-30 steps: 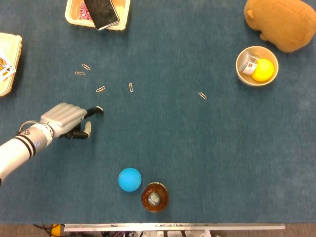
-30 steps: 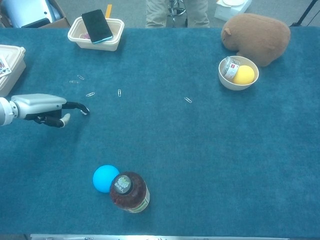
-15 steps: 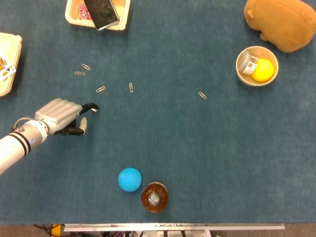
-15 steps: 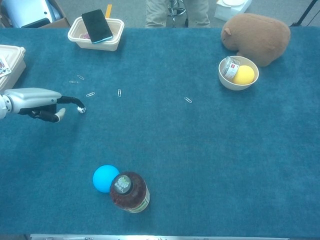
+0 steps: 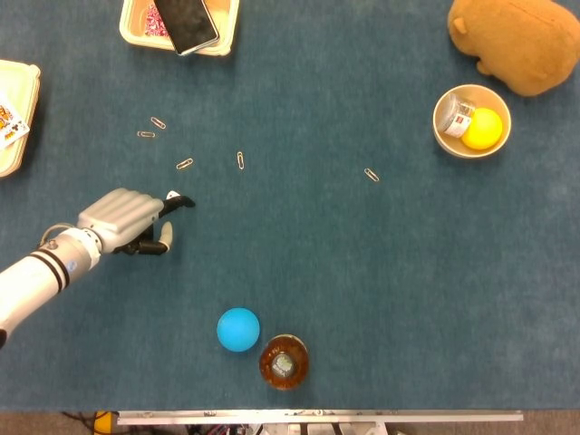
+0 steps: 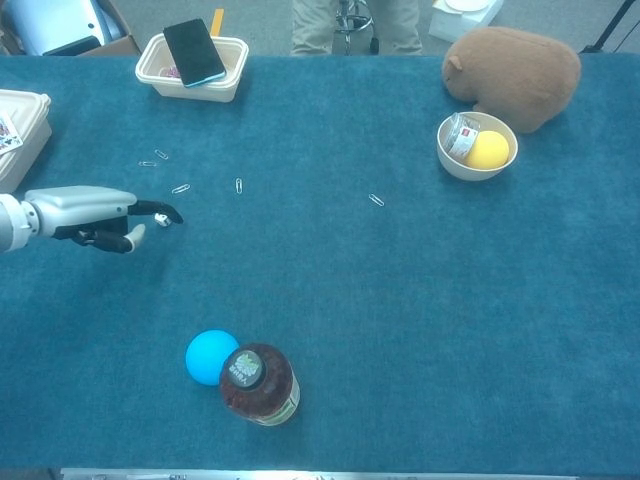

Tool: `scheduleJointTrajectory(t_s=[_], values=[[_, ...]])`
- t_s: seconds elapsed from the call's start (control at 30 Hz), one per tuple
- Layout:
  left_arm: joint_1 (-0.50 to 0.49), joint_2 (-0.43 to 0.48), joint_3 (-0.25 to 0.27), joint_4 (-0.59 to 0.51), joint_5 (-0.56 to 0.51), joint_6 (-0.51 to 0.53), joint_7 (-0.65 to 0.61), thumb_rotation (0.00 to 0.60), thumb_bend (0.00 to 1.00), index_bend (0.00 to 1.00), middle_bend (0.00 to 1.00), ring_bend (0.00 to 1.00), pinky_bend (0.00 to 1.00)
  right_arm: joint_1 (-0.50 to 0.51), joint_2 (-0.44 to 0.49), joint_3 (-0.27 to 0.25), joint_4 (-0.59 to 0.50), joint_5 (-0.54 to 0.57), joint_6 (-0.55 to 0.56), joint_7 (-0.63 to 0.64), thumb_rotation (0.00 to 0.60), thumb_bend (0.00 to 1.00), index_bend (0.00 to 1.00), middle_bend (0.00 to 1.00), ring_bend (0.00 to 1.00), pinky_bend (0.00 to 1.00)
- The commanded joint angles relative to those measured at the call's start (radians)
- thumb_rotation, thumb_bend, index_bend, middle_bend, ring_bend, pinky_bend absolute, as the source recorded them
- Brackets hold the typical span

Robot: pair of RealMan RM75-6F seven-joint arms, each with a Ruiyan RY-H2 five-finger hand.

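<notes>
Blue carpet-like cloth covers the desk (image 5: pixel 362 272). Low over it, the left hand (image 5: pixel 127 222) lies knuckles up, one finger stretched toward a paperclip (image 5: pixel 185 164) just beyond, the others curled under, holding nothing. More clips lie scattered nearby; a blue ball (image 5: pixel 238 329) sits well apart.

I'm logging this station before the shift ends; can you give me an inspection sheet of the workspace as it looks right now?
Surface: blue carpet-like table, no spills seen.
Job's things: paper clips scattered just beyond the left hand.
Clutter: blue ball beside a jar; bowl holding a yellow ball; plush toy; phone across a tray.
Hands: left hand fingers extended, holding nothing; right not in view.
Cables: some past the table's near edge.
Surroundings: someone's legs behind the table.
</notes>
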Motion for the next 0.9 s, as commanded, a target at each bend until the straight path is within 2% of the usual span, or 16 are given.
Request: scheduleJointTrajectory(t_s=[0.03, 0.9], values=[[-0.001, -0.018, -0.003, 0.019, -0.01, -0.009, 0.0, 0.2, 0.73, 0.11, 1.0, 1.0, 1.0, -0.002, 0.002, 0.0, -0.001, 0.0, 0.003, 0.0, 0.6, 0.29, 0.38, 0.29, 0.17, 0.32], [-0.003, 0.014, 0.002, 0.049, -0.03, -0.035, 0.009, 0.209, 0.73, 0.11, 1.0, 1.0, 1.0, -0.007, -0.001, -0.002, -0.008, -0.003, 0.006, -0.012, 0.6, 0.29, 0.38, 0.29, 0.17, 0.32]])
